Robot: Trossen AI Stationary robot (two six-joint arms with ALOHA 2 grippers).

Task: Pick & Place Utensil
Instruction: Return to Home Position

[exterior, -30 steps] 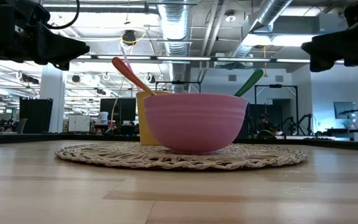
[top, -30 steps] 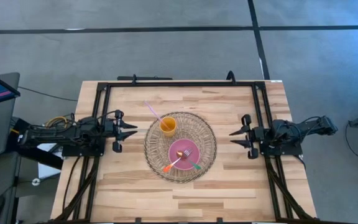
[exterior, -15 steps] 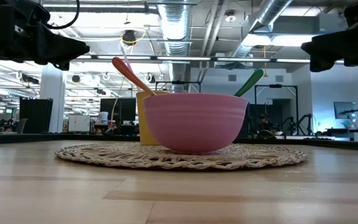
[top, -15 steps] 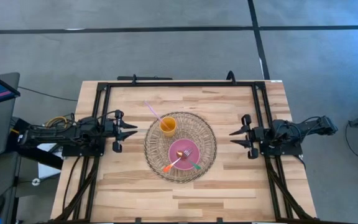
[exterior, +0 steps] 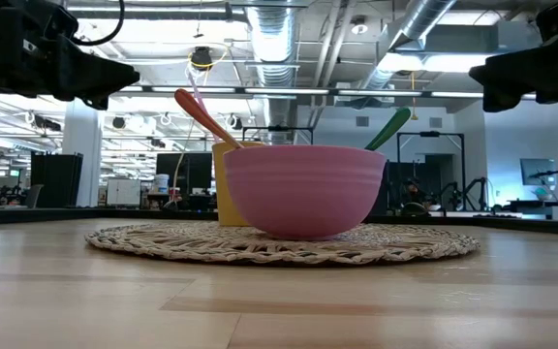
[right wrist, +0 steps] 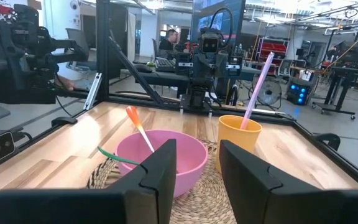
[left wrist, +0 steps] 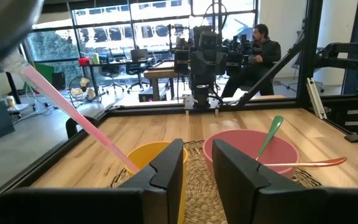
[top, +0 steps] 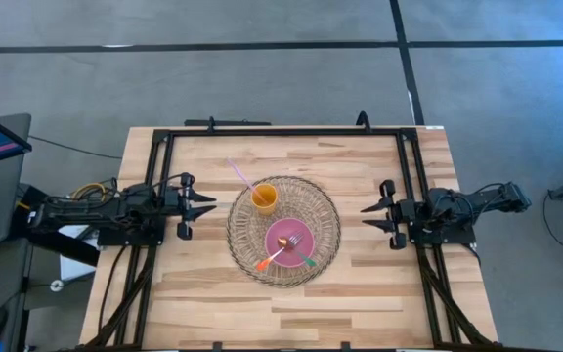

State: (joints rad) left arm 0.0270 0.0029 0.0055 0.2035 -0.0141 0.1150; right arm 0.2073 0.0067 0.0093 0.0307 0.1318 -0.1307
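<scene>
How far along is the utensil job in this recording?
Done: orange fork and green utensil rest in the pink bowl on the woven mat; pink straw stands in the yellow cup. In hand: nothing; left gripper and right gripper sit open, clear of the mat. Left: nothing visible.

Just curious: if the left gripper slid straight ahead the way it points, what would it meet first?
Most likely the yellow plastic cup on the round woven mat; the left gripper may ride above it, though, since height is unclear.

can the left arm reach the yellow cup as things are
Probably yes: the left gripper sits open facing the yellow cup on the woven mat, nothing between them, though the pink straw leans its way.
</scene>
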